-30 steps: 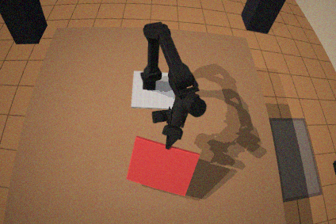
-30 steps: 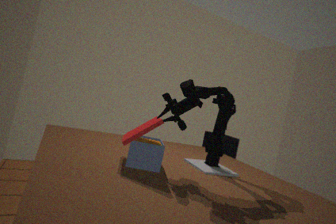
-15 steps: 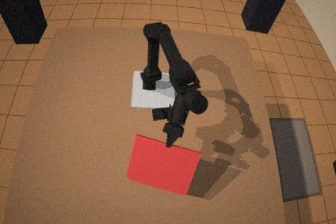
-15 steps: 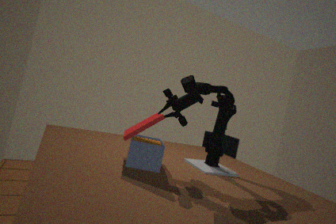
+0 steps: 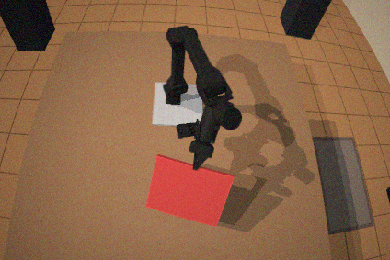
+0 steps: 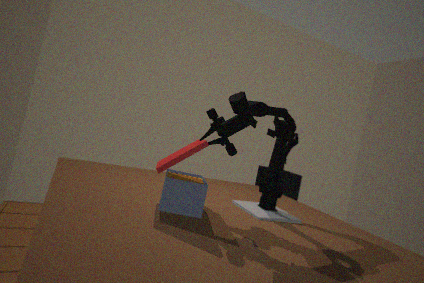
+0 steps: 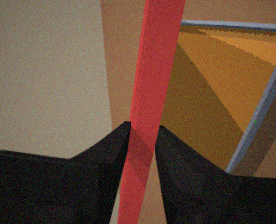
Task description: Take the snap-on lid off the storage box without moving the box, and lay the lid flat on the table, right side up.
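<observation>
The red lid (image 5: 190,191) (image 6: 181,155) (image 7: 161,55) is off the box and held in the air. It is tilted, with its far edge lower than the edge at the fingers. My gripper (image 5: 197,167) (image 6: 204,142) (image 7: 143,129) is shut on the lid's near edge, one finger on each side. The blue-grey storage box (image 6: 183,197) (image 7: 259,115) stands upright on the table below the lid, its top open and its inside orange. The lid's low end is just above the box's far side in the exterior view. The lid hides the box in the top view.
The arm's white base plate (image 5: 161,115) (image 6: 250,209) lies behind the box on the brown table (image 5: 92,152) (image 6: 100,215). Two dark posts (image 5: 28,14) (image 5: 310,5) stand beyond the table's back corners. A grey panel (image 5: 342,184) lies past its right edge.
</observation>
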Robot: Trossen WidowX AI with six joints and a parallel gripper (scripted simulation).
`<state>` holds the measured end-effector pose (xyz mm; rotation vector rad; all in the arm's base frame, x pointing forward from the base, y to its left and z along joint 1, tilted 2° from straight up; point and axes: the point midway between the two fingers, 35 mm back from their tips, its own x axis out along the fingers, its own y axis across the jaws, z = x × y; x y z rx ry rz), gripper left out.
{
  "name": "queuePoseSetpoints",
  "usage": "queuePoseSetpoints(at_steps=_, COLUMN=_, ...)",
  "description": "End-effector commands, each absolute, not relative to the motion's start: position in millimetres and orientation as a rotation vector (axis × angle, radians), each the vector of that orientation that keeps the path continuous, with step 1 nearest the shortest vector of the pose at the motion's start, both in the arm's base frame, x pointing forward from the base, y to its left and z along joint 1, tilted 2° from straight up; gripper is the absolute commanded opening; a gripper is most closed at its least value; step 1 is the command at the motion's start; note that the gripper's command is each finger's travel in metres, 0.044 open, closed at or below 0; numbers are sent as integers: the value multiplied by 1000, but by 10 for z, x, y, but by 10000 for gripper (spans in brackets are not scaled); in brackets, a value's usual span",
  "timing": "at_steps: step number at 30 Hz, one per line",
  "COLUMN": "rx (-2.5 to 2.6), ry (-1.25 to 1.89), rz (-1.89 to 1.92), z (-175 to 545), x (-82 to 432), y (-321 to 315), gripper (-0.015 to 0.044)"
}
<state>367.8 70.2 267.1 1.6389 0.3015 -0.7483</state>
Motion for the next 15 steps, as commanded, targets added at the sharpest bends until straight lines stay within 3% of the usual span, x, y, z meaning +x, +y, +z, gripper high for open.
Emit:
queuePoseSetpoints(at_steps=1, rx=1642, ry=295, rz=-741, z=2655, x=3631, y=615, gripper=0)
queuePoseSetpoints(at_steps=15, rx=1639, ry=294, rz=-742, z=2639, x=3522, y=361, gripper=0)
